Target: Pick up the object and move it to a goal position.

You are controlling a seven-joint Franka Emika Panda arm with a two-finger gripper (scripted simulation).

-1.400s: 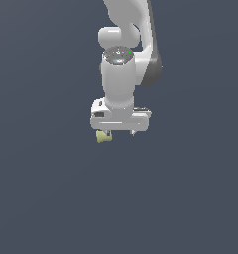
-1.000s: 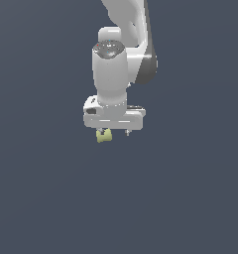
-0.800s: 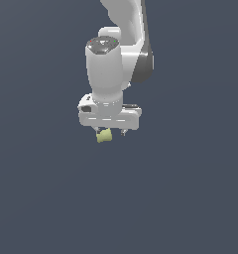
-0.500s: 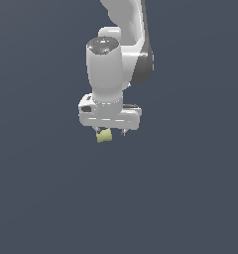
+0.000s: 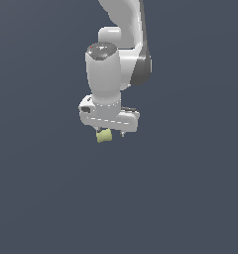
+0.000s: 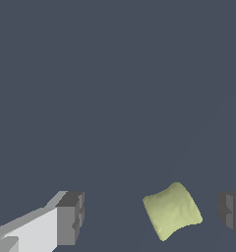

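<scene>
Object, a pale yellow-green soft-edged block, sits tilted between wide-open jaws, touching neither finger.

All I get behind everything is a flat, dark slate-blue backdrop, filling both views edge to edge; I can't tell floor from wall, and the light is even, with no seams or furniture
</scene>
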